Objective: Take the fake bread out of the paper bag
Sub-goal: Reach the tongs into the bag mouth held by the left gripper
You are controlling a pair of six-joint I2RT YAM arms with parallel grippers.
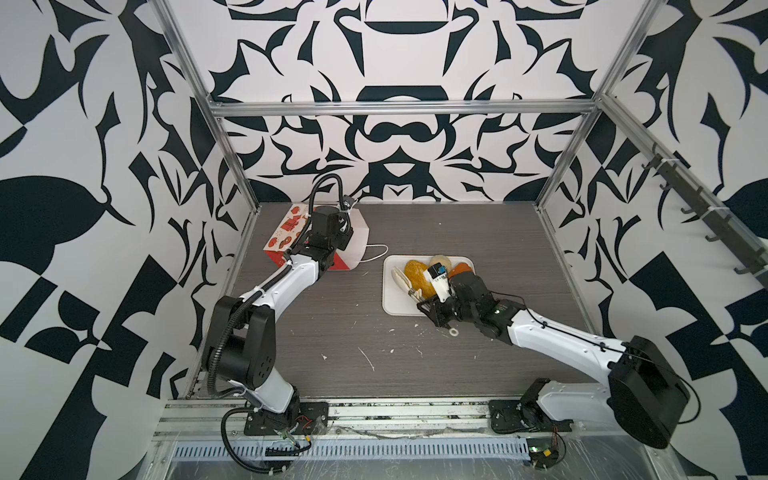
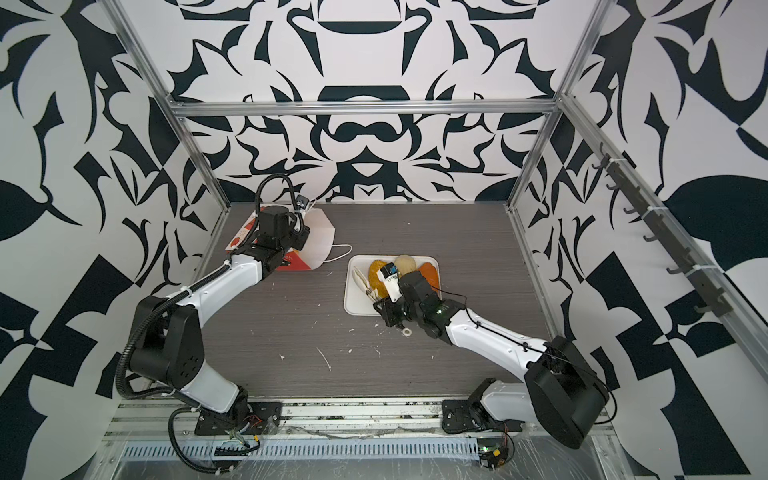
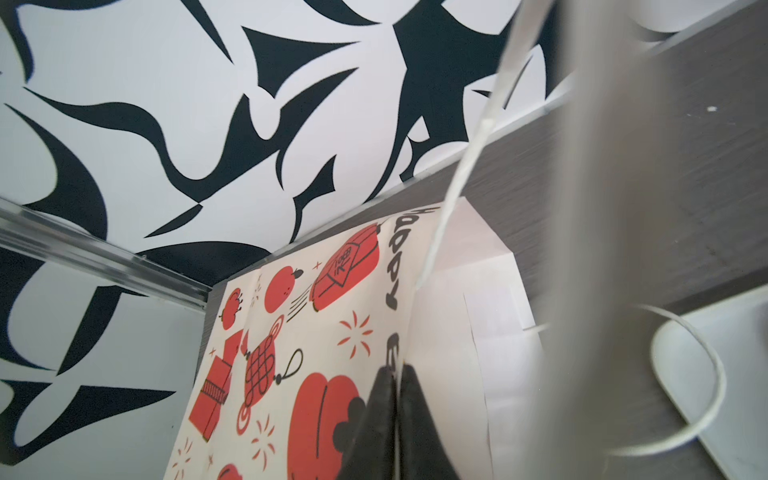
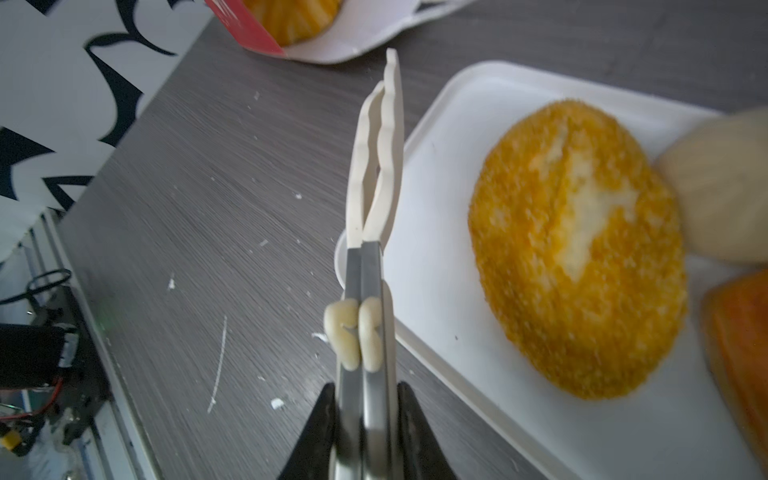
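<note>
The left gripper [image 3: 398,386] is pinching its fingers tight on the upper lip of the paper bag [image 3: 316,332], which is lying on its side at the far left of the table [image 1: 332,324] with its mouth facing right toward the white tray [image 1: 392,305].

The right gripper [image 4: 368,415] is clamping narrow on the metal handles of a pair of tongs [image 4: 371,274]. Their white tips are closed and empty, hovering over the tray's left edge.

On the tray, the yellow-orange flaky piece [image 4: 577,249] is lying nearest the tongs. The pale round bun [image 4: 723,187] is touching its far-right side, and the orange-brown loaf [image 4: 744,345] is sitting to its right.

So at least three pieces are out. A golden ribbed pastry [image 4: 291,16] is showing just inside the bag's mouth, so at least one more fetch seems to be left. Whether others are hiding deeper in the bag or behind the right arm cannot be told.
</note>
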